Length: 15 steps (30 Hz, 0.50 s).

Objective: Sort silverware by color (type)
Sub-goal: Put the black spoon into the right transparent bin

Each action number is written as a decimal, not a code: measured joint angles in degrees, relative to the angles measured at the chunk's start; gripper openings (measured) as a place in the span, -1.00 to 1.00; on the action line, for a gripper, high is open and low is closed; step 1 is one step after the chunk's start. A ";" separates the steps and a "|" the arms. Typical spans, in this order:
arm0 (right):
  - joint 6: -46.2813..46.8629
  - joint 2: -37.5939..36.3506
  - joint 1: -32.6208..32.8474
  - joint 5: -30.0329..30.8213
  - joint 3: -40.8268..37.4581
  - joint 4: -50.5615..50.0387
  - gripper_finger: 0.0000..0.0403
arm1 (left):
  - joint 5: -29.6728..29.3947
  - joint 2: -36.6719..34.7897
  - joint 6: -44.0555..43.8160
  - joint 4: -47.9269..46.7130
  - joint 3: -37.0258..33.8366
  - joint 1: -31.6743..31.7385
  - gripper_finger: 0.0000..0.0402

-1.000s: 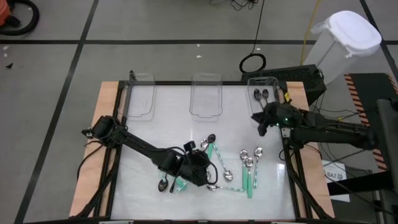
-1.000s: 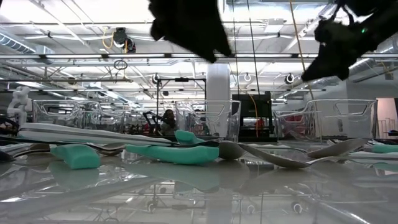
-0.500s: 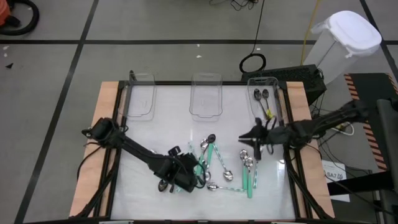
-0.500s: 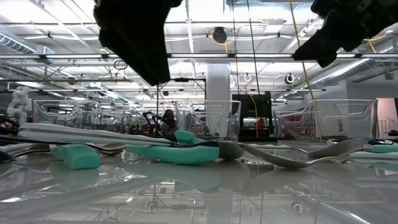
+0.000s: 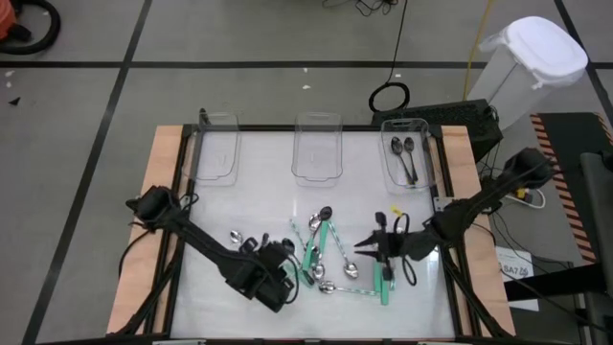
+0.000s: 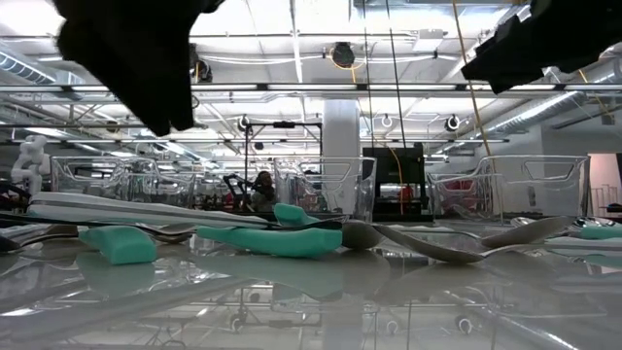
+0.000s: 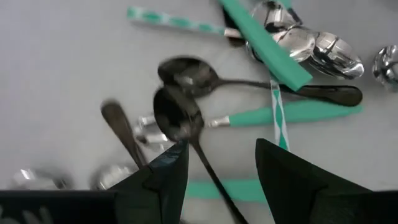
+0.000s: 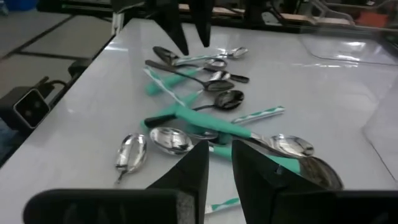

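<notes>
R end effector (image 5: 362,247) has swung back from the far-right bin (image 5: 428,153) to the spoon pile (image 5: 330,257) mid-tabletop; two dark spoons (image 5: 403,153) lie in that bin, so prob. one drop done, next pick due. Its fingers stand narrowly apart, holding nothing. L end effector (image 7: 216,163) has shifted nearer the front edge, part open, empty, above a dark spoon (image 7: 177,115).

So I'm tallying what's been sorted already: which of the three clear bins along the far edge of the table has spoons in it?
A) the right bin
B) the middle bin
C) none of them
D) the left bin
A: in the high view the right bin holds two dark spoons, while the left bin and middle bin show nothing inside.
</notes>
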 joint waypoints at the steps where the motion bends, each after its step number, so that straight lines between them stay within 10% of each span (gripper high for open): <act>1: -0.29 0.64 0.00 -0.02 0.27 -0.06 -0.66 | 0.61 0.00 -2.41 -0.02 -0.01 -0.20 -0.07; 15: -2.38 4.89 -0.07 0.10 1.45 0.85 -0.66 | 7.50 3.94 -16.40 -1.78 0.01 0.67 -0.07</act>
